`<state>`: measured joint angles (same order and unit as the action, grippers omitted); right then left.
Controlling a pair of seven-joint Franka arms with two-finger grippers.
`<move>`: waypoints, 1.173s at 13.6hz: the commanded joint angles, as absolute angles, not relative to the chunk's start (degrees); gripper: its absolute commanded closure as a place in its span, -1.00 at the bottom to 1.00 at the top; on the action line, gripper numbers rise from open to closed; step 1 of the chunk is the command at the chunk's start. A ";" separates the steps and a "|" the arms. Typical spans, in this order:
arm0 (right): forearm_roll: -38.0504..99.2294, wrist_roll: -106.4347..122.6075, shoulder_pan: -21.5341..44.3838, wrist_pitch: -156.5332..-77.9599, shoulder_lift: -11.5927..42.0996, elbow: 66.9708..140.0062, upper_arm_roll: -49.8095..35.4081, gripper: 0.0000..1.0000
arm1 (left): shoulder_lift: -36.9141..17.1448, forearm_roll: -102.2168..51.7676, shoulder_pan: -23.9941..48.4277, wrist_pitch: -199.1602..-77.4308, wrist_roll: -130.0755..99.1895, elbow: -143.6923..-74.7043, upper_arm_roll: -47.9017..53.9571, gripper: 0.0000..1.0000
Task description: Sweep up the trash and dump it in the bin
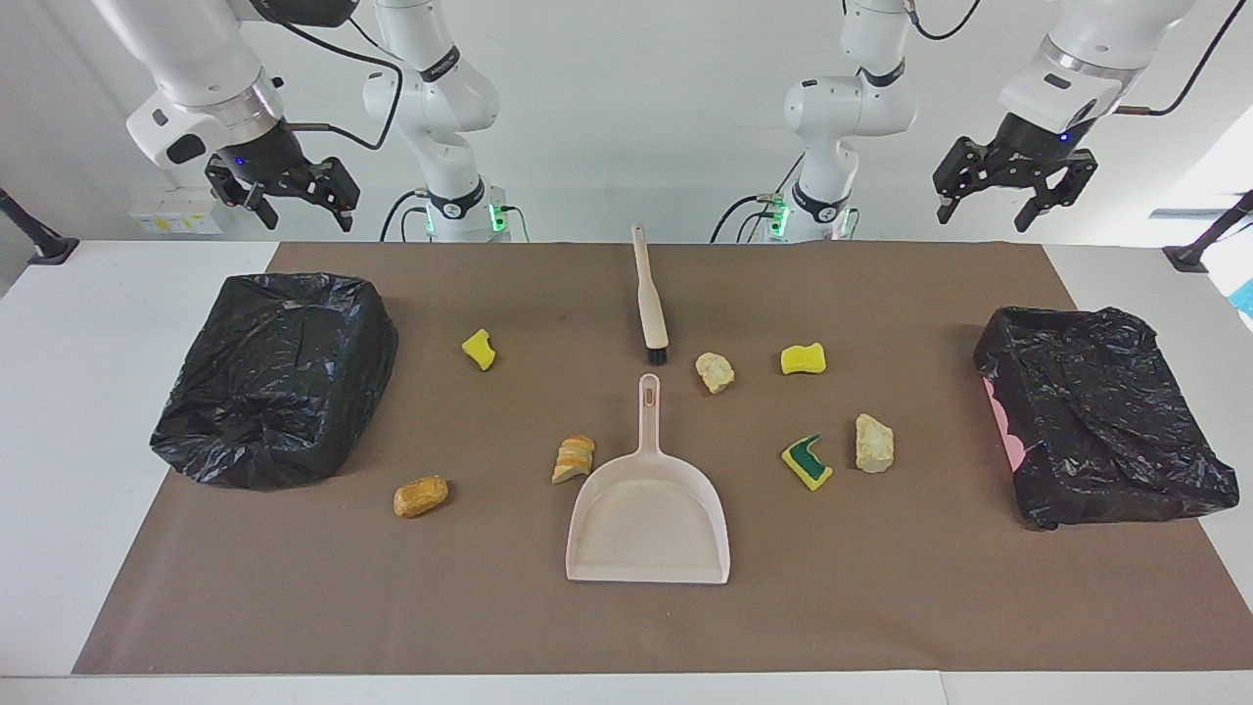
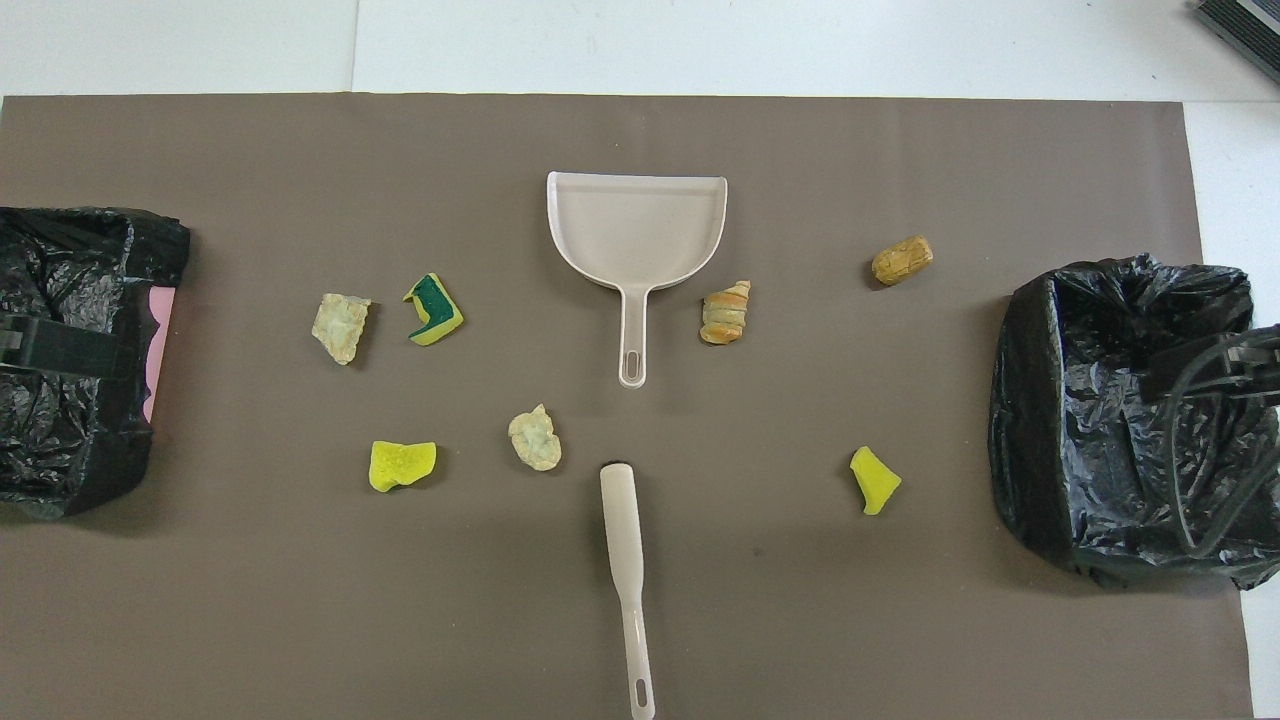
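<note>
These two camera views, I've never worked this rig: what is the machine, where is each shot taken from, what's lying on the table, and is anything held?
Two robot arms work a table. One view faces them; the other looks down from their own end. The left gripper and right gripper hang raised above the bins, open, holding nothing. On the brown mat lie a dustpan, a brush nearer the robots, and seven bits of trash scattered around both. A black-bagged bin sits at the left arm's end, another bin at the right arm's end.
</note>
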<state>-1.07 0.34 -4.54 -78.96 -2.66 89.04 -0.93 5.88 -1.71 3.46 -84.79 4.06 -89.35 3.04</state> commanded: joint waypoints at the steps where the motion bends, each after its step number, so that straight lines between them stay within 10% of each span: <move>1: -0.97 -0.53 -4.66 -78.84 -2.64 88.17 -1.67 -1.00 | 11.50 -1.76 3.78 -87.98 0.63 -97.80 5.00 -1.00; 16: 2.46 -12.90 6.06 -92.79 18.09 77.52 -3.52 -1.00 | 21.63 -14.68 4.13 -112.66 -33.46 -132.18 40.41 -1.00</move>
<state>1.60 -9.18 4.69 -90.78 15.61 79.00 -3.21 19.78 -13.23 4.13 -108.53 -28.78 -128.23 37.03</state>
